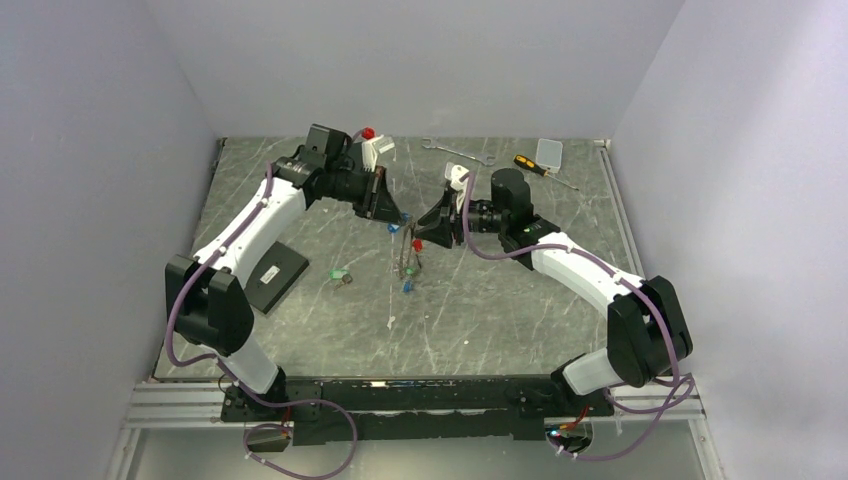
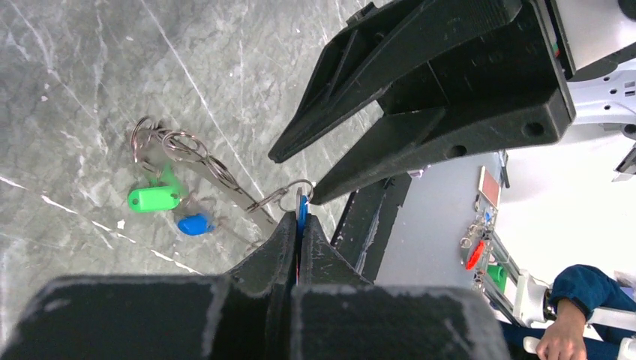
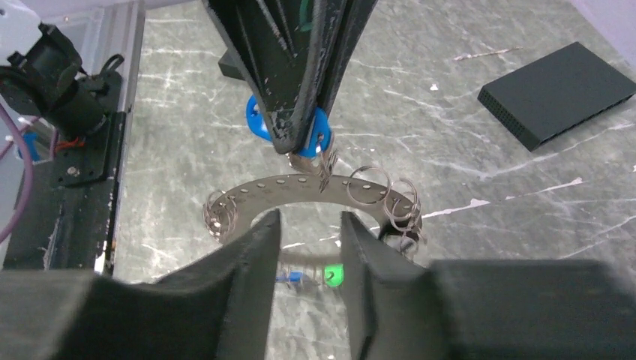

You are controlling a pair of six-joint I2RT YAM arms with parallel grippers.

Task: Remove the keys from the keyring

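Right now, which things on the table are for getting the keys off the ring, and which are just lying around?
For the job: keyring; blue-tagged key pinched in the left jaws; red-, green- and blue-tagged keys hanging from the ring; another green-tagged key lying loose.
Just lying about: black box; wrench; screwdriver; small pale box.

Keyring point(image 3: 292, 184) at counter point(image 1: 500, 320) centre, between left hand point(image 2: 298, 221) holding tagged key point(image 3: 257, 120) and right hand point(image 3: 309, 221); loose key point(image 1: 341, 276) to its left, box point(image 1: 277, 275) farther left, wrench point(image 1: 458, 153) and screwdriver point(image 1: 530, 165) behind.
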